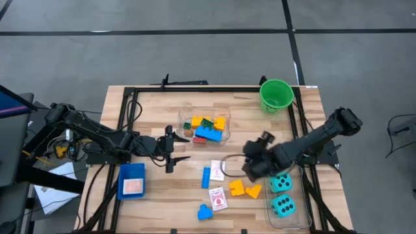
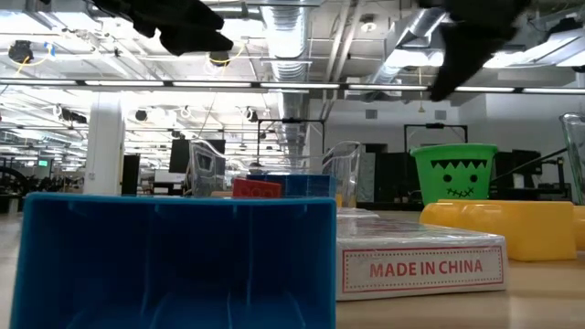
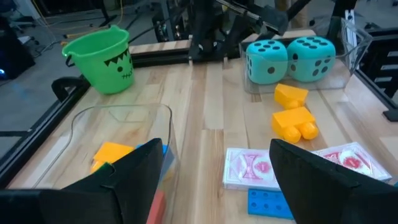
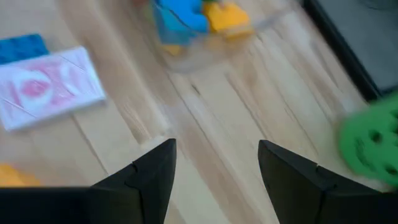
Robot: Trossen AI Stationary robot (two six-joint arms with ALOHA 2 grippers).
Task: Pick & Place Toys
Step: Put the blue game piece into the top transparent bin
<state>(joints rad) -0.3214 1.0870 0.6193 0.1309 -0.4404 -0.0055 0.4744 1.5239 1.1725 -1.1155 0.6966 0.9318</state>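
A clear tub (image 1: 224,135) at the table's middle holds several blue, yellow, green and red bricks (image 1: 207,127). Loose on the wood lie two picture cards (image 1: 216,170) (image 1: 218,198), two blue bricks (image 1: 205,177) (image 1: 205,212) and two orange-yellow bricks (image 1: 236,188) (image 1: 253,190). Two teal dice (image 1: 281,195) sit in a clear tub (image 3: 348,37) at the near right. My left gripper (image 1: 183,148) hovers open just left of the brick tub, with nothing between its fingers (image 3: 124,180). My right gripper (image 1: 250,164) hangs open above the wood right of the cards, also empty (image 4: 217,168).
A green bucket (image 1: 276,95) stands at the far right corner. A blue tray (image 1: 132,180) lies near the left front. A black frame (image 1: 130,91) runs around the table top. Bare wood shows between the brick tub and the bucket (image 4: 370,140).
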